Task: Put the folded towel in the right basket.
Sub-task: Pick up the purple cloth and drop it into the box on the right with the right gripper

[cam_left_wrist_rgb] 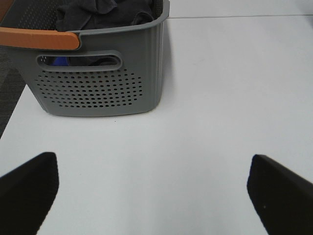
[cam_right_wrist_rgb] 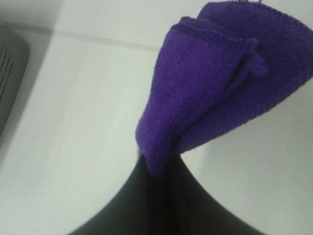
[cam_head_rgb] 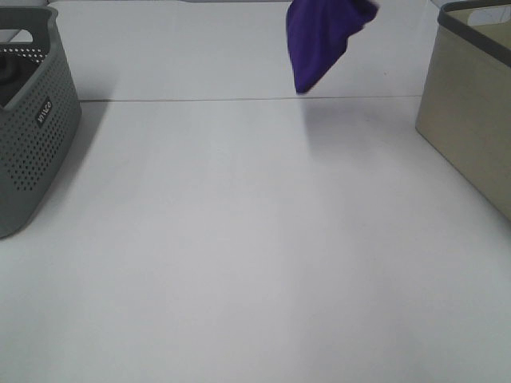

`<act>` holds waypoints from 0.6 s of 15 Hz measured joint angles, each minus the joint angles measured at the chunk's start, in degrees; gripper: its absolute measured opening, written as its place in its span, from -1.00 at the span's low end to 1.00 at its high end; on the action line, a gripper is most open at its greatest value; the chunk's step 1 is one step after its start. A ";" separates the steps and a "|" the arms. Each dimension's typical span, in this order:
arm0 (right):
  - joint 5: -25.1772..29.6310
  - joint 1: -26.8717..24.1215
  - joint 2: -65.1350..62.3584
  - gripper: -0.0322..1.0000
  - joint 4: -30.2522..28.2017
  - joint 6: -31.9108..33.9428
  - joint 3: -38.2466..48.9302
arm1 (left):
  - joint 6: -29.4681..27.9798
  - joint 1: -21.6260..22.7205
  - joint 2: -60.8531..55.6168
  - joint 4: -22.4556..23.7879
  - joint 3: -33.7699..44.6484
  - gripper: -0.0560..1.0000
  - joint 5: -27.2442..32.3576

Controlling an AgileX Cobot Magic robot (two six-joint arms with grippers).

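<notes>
A folded purple towel (cam_head_rgb: 319, 40) hangs in the air at the top of the exterior view, above the far part of the table and left of the beige right basket (cam_head_rgb: 471, 104). The arm holding it is cut off by the top edge. In the right wrist view my right gripper (cam_right_wrist_rgb: 157, 172) is shut on the towel (cam_right_wrist_rgb: 220, 88), which spreads out from between its dark fingers. My left gripper (cam_left_wrist_rgb: 151, 196) is open and empty, its two black fingertips (cam_left_wrist_rgb: 29, 191) wide apart above the table, facing the grey basket.
A grey perforated basket (cam_head_rgb: 32, 136) stands at the left edge; the left wrist view shows it (cam_left_wrist_rgb: 102, 88) holding dark clothes (cam_left_wrist_rgb: 102, 12). The white table (cam_head_rgb: 239, 239) lies between the two baskets.
</notes>
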 joint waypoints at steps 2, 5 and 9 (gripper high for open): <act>0.00 -9.45 -3.72 -0.79 -2.18 0.29 -4.01 | 0.00 0.00 0.00 0.00 0.00 0.98 0.00; 0.00 -22.92 -7.05 -0.79 -5.21 0.40 -4.76 | 0.00 0.00 0.00 0.00 0.00 0.98 0.00; 0.52 -29.68 -6.65 -0.79 -5.84 0.40 -4.76 | 0.00 0.00 0.00 0.00 0.00 0.98 0.00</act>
